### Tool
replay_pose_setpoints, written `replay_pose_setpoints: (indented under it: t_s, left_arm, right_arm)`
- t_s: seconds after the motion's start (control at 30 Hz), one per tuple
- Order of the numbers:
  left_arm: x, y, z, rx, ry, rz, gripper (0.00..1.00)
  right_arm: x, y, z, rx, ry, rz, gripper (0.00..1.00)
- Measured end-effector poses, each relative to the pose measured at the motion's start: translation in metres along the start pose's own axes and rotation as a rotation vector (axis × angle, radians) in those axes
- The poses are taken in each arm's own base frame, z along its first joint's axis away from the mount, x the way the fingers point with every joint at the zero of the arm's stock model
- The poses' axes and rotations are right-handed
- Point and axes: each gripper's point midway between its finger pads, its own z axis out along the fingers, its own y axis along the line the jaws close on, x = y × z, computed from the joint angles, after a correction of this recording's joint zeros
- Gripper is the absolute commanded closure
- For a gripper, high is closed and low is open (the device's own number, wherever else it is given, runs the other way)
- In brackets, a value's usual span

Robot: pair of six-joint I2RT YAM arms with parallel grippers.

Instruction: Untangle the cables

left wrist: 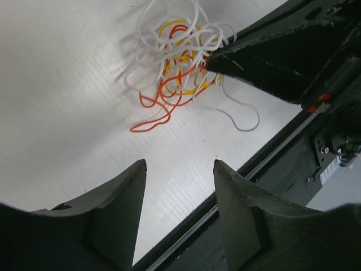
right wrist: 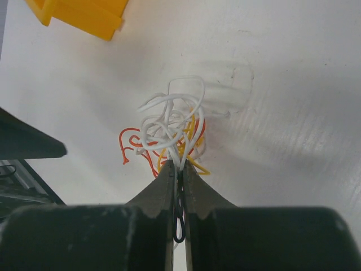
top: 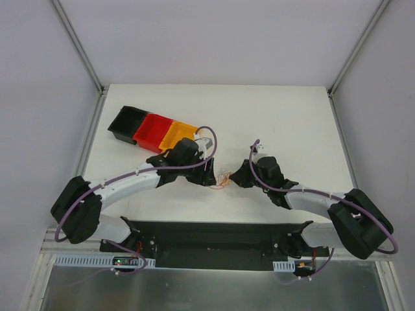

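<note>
Though tiny from above, cables [top: 224, 179] indistinct.

wht tbl [top: 292, 116], 3 bins [top: 154, 129], cables [top: 224, 179]

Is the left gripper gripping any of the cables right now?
No: the left gripper is open in its wrist view, short of the cables, which are held ahead of it by the right gripper.
</note>
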Motion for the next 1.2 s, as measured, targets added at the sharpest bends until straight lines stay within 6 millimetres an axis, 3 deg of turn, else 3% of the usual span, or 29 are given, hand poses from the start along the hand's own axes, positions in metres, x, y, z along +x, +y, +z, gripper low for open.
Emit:
replay_pose_setpoints:
  t_s: [0.13, 0.27, 0.37, 0.6, 0.77, 0.8, 1.03, 1.2]
  left_arm:
    - [-0.001, -0.009, 0.028, -0.006, 0.036, 0.064, 0.47]
    - [0.001, -0.013, 0.046, -0.027, 0.048, 0.135, 0.53]
    - [0.001, -0.004, 0.052, -0.072, 0.042, 0.152, 0.60]
    - [0.003, 0.013, 0.065, -0.140, 0.056, 0.173, 0.64]
    - [0.005, 0.020, 0.078, -0.162, 0.083, 0.190, 0.94]
    - [0.006, 0.021, 0.079, -0.164, 0.085, 0.191, 0.99]
    - [0.011, 0.020, 0.068, -0.151, 0.082, 0.188, 1.00]
    - [0.013, -0.003, 0.031, -0.050, 0.029, 0.166, 1.00]
  right_arm:
    - [-0.001, 0.003, 0.000, -0.018, 0.000, -0.003, 0.96]
    - [-0.001, 0.006, 0.000, -0.031, -0.001, -0.009, 0.96]
    - [-0.002, 0.007, 0.000, -0.038, -0.003, -0.012, 0.96]
    - [-0.004, 0.009, 0.000, -0.048, -0.009, -0.016, 0.96]
    - [-0.004, 0.010, 0.000, -0.052, -0.011, -0.017, 0.93]
    - [-0.004, 0.010, 0.000, -0.051, -0.010, -0.017, 0.91]
    - [-0.004, -0.001, 0.000, 0.006, -0.022, -0.007, 0.78]
    - [-0.002, -0.020, -0.004, 0.124, -0.033, 0.008, 0.50]
